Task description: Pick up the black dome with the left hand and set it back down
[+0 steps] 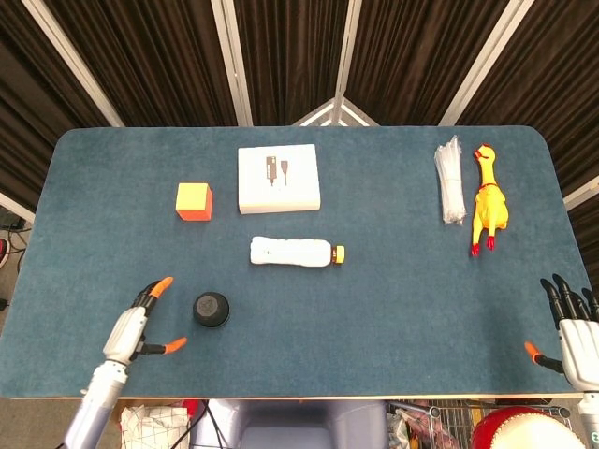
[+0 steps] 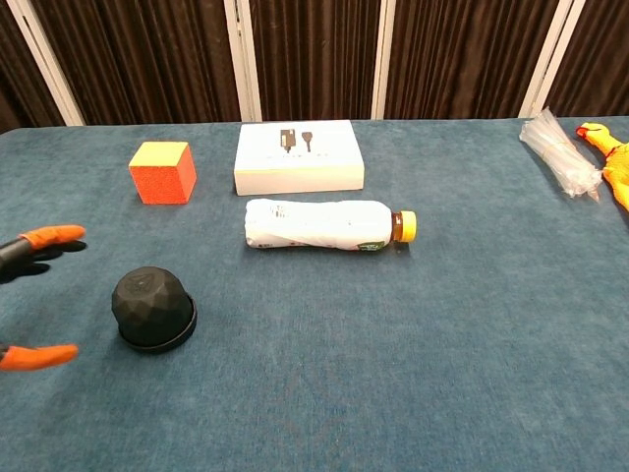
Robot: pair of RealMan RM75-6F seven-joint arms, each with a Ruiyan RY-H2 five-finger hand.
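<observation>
The black dome (image 1: 211, 310) (image 2: 151, 308) sits on the blue table toward the front left. My left hand (image 1: 136, 324) (image 2: 28, 295) hovers just left of it, fingers spread wide with nothing held; a small gap separates the orange fingertips (image 2: 54, 235) from the dome. In the chest view only the fingertips show at the left edge. My right hand (image 1: 573, 327) hovers at the table's front right corner, fingers apart, holding nothing, and does not appear in the chest view.
An orange cube (image 1: 194, 201), a white box (image 1: 278, 179) and a lying white bottle (image 1: 298, 252) sit behind the dome. A clear plastic bundle (image 1: 450, 181) and a yellow rubber chicken (image 1: 489, 199) lie at the far right. The table's front edge (image 1: 309, 397) runs close below the dome.
</observation>
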